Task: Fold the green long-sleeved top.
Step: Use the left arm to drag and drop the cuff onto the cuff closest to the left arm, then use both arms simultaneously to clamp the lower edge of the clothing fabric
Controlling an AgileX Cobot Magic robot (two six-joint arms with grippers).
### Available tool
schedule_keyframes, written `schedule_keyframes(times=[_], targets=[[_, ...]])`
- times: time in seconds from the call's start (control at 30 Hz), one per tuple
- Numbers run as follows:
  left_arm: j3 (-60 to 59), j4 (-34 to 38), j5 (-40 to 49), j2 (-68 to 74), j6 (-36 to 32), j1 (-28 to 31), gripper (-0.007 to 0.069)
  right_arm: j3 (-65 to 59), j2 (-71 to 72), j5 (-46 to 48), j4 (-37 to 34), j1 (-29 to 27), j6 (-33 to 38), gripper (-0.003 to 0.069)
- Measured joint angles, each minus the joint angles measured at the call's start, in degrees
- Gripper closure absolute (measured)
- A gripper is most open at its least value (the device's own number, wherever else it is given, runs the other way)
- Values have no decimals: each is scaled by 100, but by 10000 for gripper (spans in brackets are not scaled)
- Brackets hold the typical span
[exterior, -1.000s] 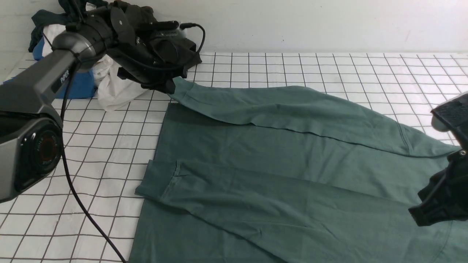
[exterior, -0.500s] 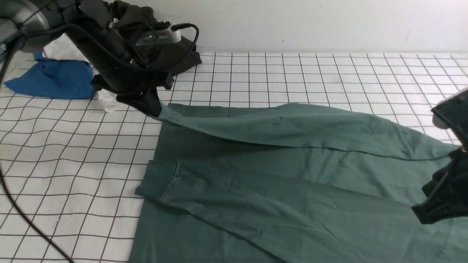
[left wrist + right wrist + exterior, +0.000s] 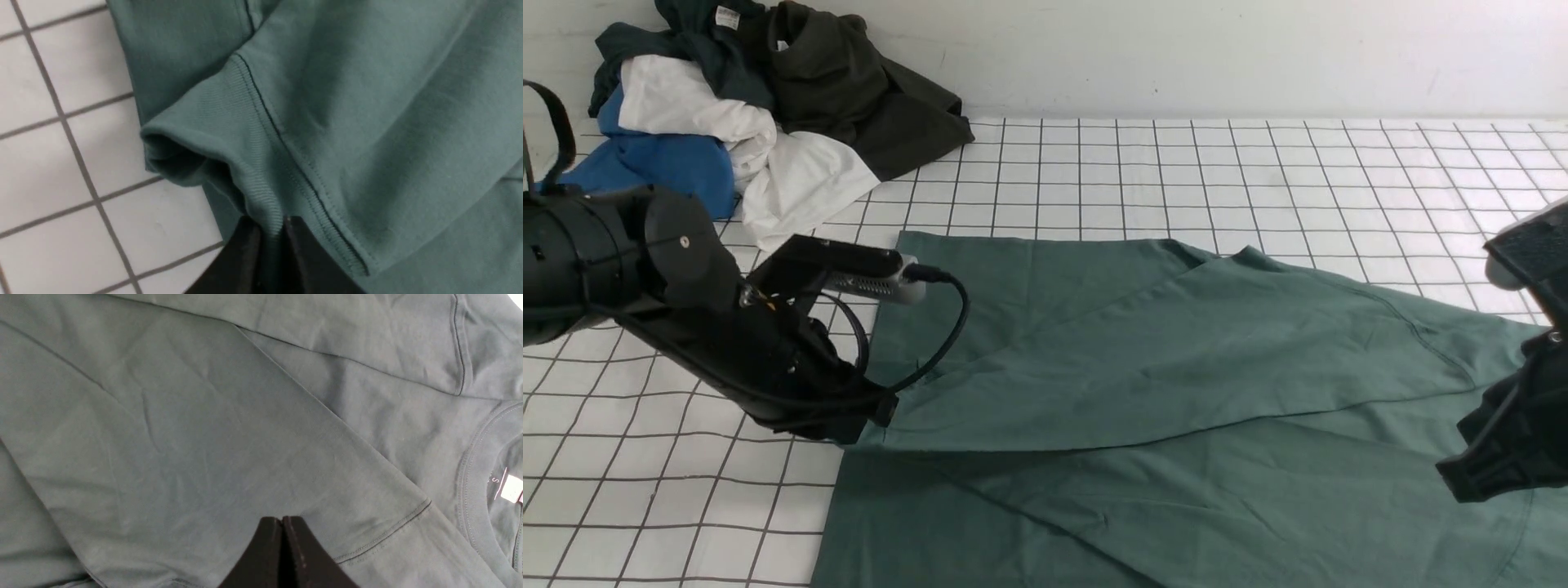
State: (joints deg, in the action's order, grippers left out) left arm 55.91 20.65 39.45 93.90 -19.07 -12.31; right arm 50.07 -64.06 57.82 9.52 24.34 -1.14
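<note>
1. The front view sits between the two arms and looks forward and down across the gridded desk [image 3: 1176,163] to the wall [image 3: 1258,57]. It is the farthest and widest view.
2. The left wrist view looks along the left tool [image 3: 271,223], very near, onto a cuff [image 3: 220,122] of the green long-sleeved top [image 3: 388,102] beside bare grid. The front view shows this same spot at its left.
3. The right wrist view looks down past the right tool [image 3: 282,522], a little farther off, onto the top's body and collar [image 3: 470,477]. The front view shows that stretch of cloth at its right edge.
</note>
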Motion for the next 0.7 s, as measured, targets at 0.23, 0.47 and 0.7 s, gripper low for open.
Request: schedule_keyframes(times=[0.23,0.47,0.7], targets=[[12,-74,200,50,-25,0,356,200,0,590,-408,0,114,673],[214,-13,1374,-675,-144,-483,235,523,89,1279,-1791,0,1049,673],[175,-983,2806,-1541,-225,-2303,323,523,599,1335,-2375,504,1413,673]])
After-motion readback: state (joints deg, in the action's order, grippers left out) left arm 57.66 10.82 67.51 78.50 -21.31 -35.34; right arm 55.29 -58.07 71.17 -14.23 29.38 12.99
